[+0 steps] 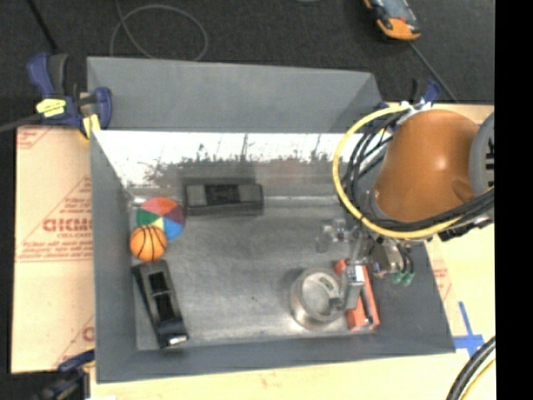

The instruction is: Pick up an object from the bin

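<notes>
my claw (351, 280) hangs in the lower right of the bin (250, 98), over the right rim of a round silver cup (312, 297). i cannot tell whether it is open or closed.

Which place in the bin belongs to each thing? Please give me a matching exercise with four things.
Things:
1. orange ball
2. silver round cup
3. black flat box
4. long black device

Places:
A. at the back, near the middle
B. front left corner
C. front right, beside the gripper
D. left side, next to the multicoloured ball

Pairs: 1-D, 2-C, 3-A, 4-B
</notes>
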`<state>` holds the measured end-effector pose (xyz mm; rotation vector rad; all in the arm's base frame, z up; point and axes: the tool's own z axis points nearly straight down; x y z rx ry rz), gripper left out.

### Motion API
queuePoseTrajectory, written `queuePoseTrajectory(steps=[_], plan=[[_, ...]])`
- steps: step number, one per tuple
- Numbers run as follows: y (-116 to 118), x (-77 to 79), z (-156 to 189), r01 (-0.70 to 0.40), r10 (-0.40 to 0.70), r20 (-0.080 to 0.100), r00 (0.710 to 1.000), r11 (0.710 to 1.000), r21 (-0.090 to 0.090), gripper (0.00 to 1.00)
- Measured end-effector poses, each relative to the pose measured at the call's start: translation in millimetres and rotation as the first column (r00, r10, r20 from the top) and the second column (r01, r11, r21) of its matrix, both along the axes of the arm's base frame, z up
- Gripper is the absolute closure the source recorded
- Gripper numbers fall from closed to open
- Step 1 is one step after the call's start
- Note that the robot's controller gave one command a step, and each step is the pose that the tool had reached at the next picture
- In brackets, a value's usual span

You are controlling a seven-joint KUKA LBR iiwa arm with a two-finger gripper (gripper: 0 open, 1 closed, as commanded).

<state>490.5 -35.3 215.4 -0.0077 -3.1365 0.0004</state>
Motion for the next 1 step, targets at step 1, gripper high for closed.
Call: queuePoseTrajectory(steps=[1], plan=[[0.1,1.6,4.2,-0.003,0.003,0.008,1.000,1.000,-0.001,1.00]])
